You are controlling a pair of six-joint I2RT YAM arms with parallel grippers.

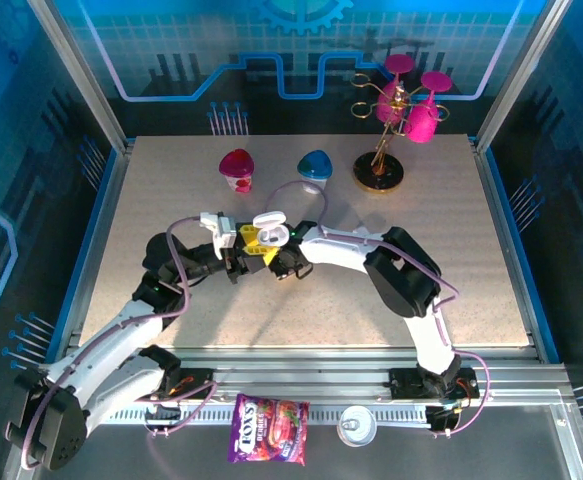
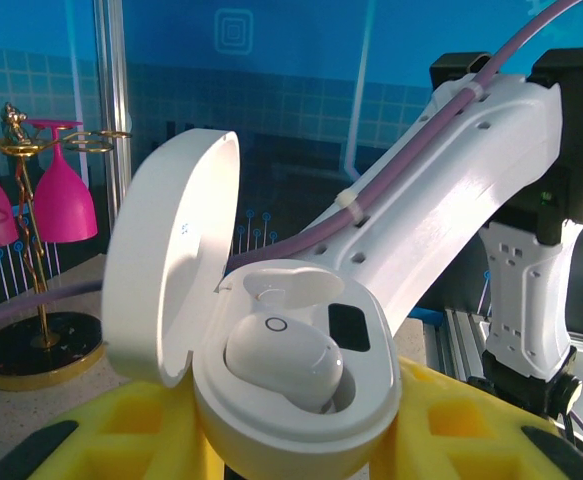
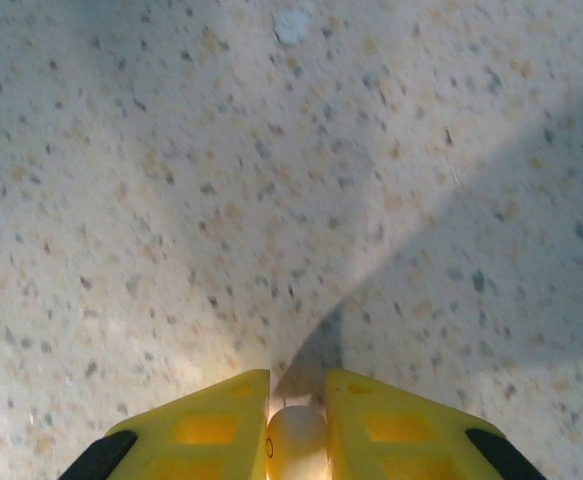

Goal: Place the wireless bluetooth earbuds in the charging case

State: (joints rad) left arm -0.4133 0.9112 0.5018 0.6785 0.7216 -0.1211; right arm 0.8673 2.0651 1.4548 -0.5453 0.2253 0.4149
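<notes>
The white charging case stands with its lid swung open to the left, and my left gripper is shut on its lower body between yellow fingers. One white earbud sits in a socket of the case; the other socket behind it looks hollow. From above, the case is at mid-table, with my left gripper to the left of it. My right gripper hangs just over the speckled tabletop, shut on a second small white earbud pinched between its yellow fingers. From above, my right gripper is right beside the case.
At the back stand a pink pebble-like case, a blue one and a gold rack with pink glasses. A candy bag and a can lie on the near rail. My right arm's white link crosses just behind the case.
</notes>
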